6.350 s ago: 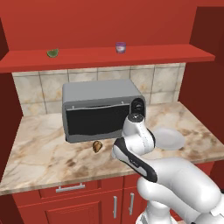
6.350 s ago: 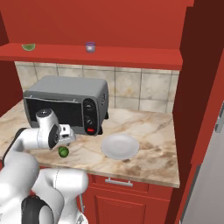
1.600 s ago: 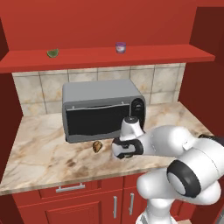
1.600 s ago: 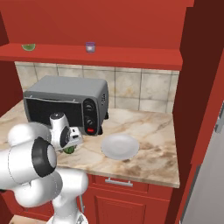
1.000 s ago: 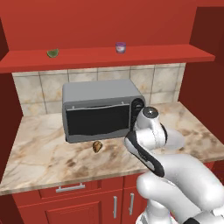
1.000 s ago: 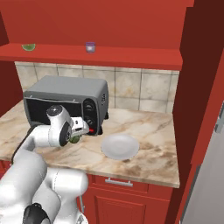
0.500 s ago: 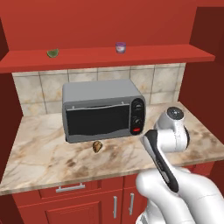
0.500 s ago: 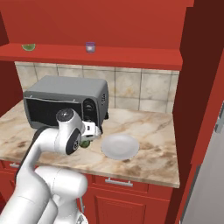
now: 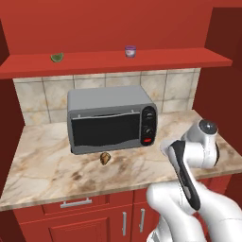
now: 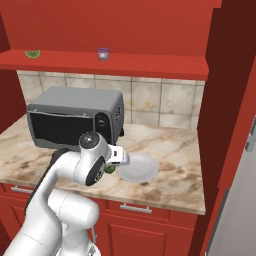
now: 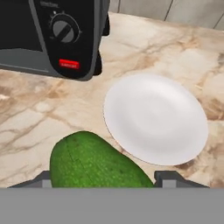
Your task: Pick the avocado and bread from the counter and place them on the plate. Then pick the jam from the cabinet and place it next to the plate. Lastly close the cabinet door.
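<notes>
In the hand view my gripper [image 11: 104, 179] is shut on the dark green avocado [image 11: 94, 162], which hangs above the counter [image 11: 39, 118] just left of the white plate [image 11: 155, 118]. From the right base view the avocado [image 10: 108, 169] peeks out under the hand at the left rim of the plate [image 10: 142, 169]. The tan bread [image 9: 105, 158] lies on the counter [image 9: 47, 165] in front of the toaster oven. The purple jam [image 9: 130, 51] stands on the red cabinet shelf [image 9: 142, 60]; the jam [image 10: 103, 54] is also seen from the right.
A grey toaster oven [image 9: 111, 118] stands at the back of the counter, left of the plate. A pale green wedge [image 9: 56, 57] lies at the shelf's left end. A tall red panel [image 10: 230, 100] rises at the counter's right end.
The arm has swung right from beside the toaster oven's front, carrying the avocado up to the plate's left rim. The bread and jam have stayed put.
</notes>
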